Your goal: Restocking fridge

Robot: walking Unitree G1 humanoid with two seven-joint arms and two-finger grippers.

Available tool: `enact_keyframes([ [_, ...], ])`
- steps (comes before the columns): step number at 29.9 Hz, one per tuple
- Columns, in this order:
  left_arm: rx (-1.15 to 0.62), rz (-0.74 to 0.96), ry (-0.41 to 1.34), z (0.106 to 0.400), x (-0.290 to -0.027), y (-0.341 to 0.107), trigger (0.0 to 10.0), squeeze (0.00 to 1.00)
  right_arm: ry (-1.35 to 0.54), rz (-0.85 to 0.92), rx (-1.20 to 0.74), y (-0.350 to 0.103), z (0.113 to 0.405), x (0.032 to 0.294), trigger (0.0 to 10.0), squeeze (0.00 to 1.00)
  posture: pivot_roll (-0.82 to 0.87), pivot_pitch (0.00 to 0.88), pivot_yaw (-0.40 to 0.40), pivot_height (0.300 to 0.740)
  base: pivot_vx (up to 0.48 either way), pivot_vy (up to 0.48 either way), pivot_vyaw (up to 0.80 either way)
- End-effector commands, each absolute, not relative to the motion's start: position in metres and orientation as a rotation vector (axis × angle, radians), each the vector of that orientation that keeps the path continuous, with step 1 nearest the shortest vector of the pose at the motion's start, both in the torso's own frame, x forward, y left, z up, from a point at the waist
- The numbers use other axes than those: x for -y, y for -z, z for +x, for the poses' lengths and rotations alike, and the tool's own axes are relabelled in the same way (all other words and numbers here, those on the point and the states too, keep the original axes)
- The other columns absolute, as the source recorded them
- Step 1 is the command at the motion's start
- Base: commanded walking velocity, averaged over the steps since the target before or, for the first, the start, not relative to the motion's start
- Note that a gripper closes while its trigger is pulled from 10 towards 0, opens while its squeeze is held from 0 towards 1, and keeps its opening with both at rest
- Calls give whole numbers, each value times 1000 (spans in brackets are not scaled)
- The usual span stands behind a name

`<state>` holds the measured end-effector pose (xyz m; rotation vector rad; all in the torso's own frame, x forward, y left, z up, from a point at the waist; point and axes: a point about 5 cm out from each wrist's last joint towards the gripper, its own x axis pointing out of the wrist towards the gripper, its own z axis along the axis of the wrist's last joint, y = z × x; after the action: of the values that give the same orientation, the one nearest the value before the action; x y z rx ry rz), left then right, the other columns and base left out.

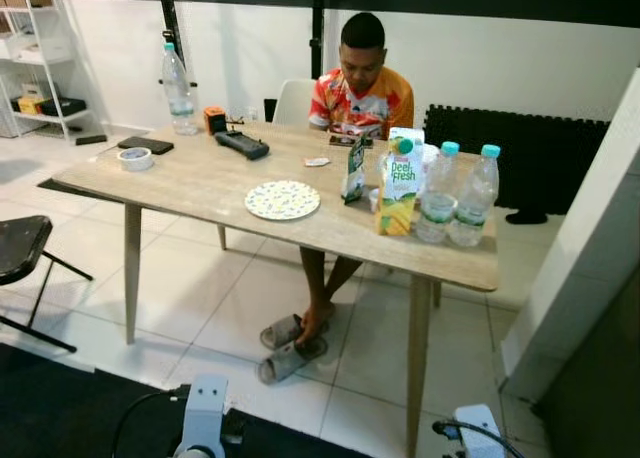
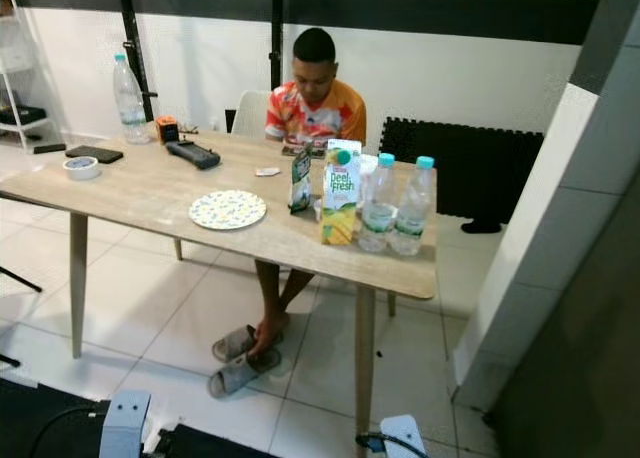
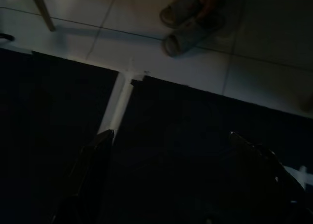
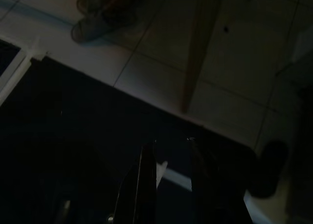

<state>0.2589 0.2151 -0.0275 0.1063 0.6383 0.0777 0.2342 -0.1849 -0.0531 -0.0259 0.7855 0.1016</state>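
Juice carton: our yellow-and-green "peel fresh" juice carton [image 1: 400, 183] stands upright near the right end of the tabletop, just beside two clear water bottles with teal caps [image 1: 458, 193].
Left gripper: our left gripper [image 3: 168, 172] hangs low over a dark floor mat [image 3: 161, 136], black fingers [image 3: 90, 170] spread wide, holding nothing.
Right gripper: our right gripper [image 4: 171, 185] hangs low too, fingers [image 4: 145, 180] a narrow gap apart with nothing between them, near a wooden table leg [image 4: 198, 48].
Floor: white tiles past the mat edge, with a pair of grey slippers [image 3: 188, 23] under the table.
Table: long light-wood table [image 1: 200, 183] on angled legs, well apart from both grippers.
On the table: a round patterned plate [image 1: 282, 200] near the middle, a small dark green pouch [image 1: 353, 170] left of the carton, a roll of white tape [image 1: 135, 158], a black remote-like device [image 1: 242, 144] and a tall clear bottle [image 1: 178, 90] at the far left.
Person: someone in an orange patterned shirt [image 1: 362, 103] sits on the far side, looking down.
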Motion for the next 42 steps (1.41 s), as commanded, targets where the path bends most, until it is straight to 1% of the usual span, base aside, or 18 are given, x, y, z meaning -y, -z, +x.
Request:
enact_keyframes([
  [1,-640,126,-59,261,-213,27,10000,0,-90,-28,-810,57,227,189,10000,0,-46,55,-3,740,274,0,-800],
  [15,-639,124,-63,262,-213,26,10000,0,-82,-18,-793,54,231,190,10000,0,-51,57,-11,740,272,0,-800],
  [17,-638,123,-64,262,-213,26,10000,0,-83,-22,-790,54,232,190,10000,0,-50,57,-12,740,262,0,0],
  [39,-645,110,-57,262,-210,27,10000,0,-90,-26,-811,57,229,188,10000,0,-49,58,-20,740,0,0,0],
  [42,-671,128,-55,260,-208,30,10000,0,-89,-29,-814,57,228,189,10000,0,-47,57,-21,740,0,0,0],
])
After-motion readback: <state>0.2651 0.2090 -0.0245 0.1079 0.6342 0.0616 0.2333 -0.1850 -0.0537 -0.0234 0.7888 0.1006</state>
